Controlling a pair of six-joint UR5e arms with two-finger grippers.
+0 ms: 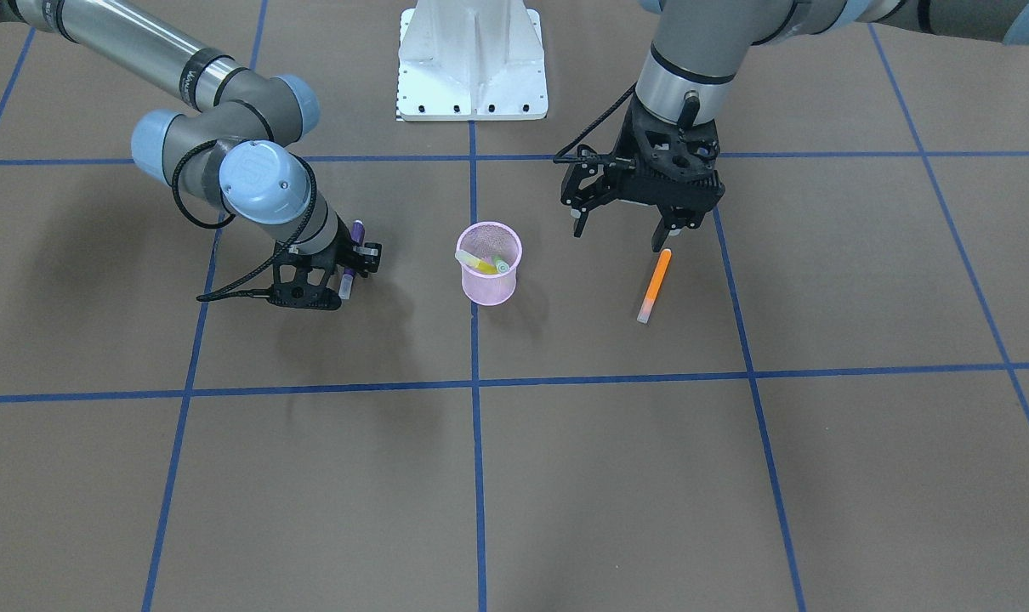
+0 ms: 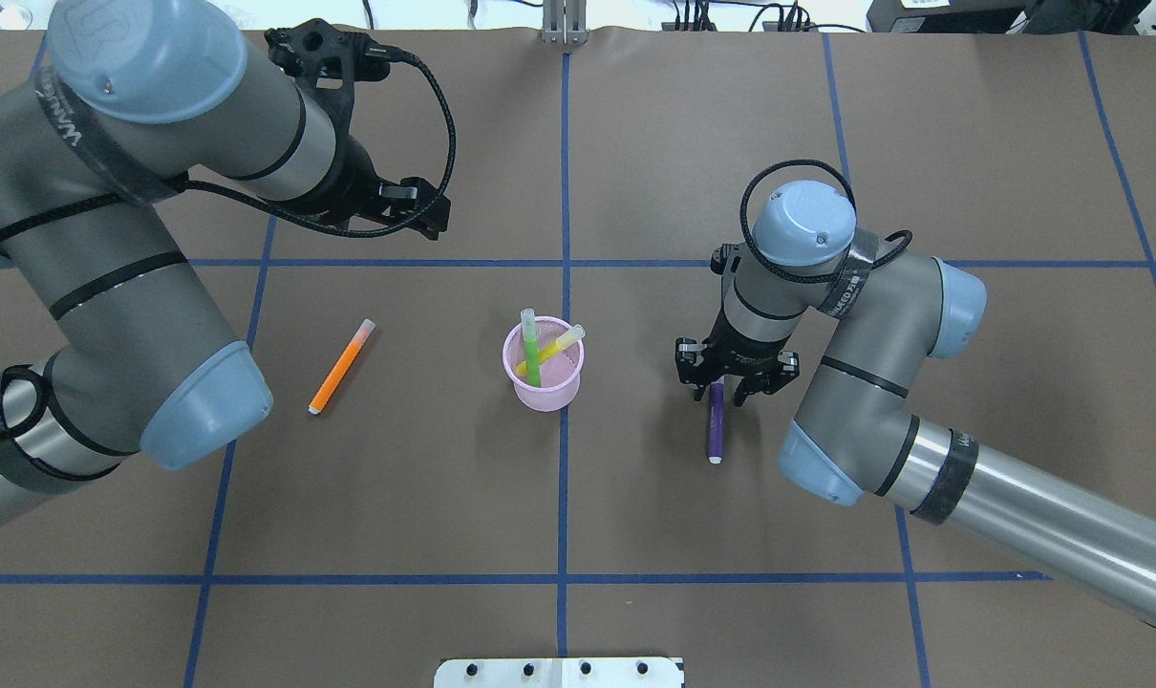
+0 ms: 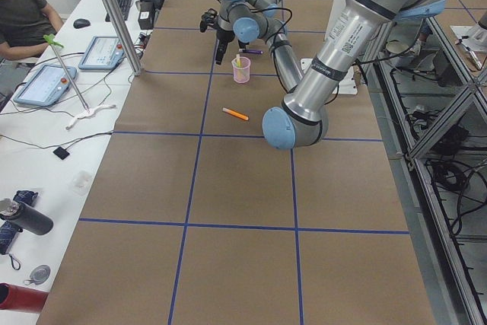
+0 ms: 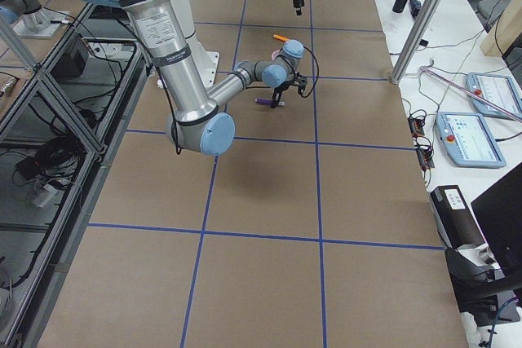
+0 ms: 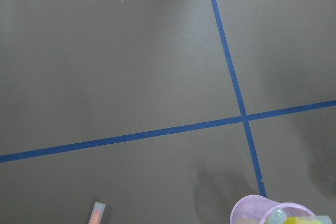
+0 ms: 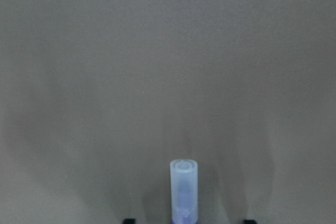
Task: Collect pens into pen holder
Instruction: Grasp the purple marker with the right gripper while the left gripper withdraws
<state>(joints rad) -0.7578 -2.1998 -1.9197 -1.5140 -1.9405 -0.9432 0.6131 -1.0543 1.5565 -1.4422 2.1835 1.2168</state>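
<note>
The pink mesh pen holder (image 1: 489, 293) (image 2: 545, 397) stands mid-table and holds the green pen (image 2: 531, 352) and the yellow pen (image 2: 561, 344), both leaning. A purple pen (image 2: 716, 430) lies flat on the table's right half. My right gripper (image 2: 721, 390) is down over its far end, open, one finger on each side; the wrist view shows the pen's pale cap (image 6: 184, 190) between the spread tips. An orange pen (image 2: 339, 371) (image 1: 655, 285) lies on the left half. My left gripper (image 1: 621, 234) hangs open and empty above the table, just beyond that pen's far end.
Blue tape lines (image 1: 477, 382) divide the brown table into squares. The white robot base plate (image 1: 472, 68) sits at the robot's edge. An operators' desk with tablets (image 3: 46, 81) runs along the far side of the table.
</note>
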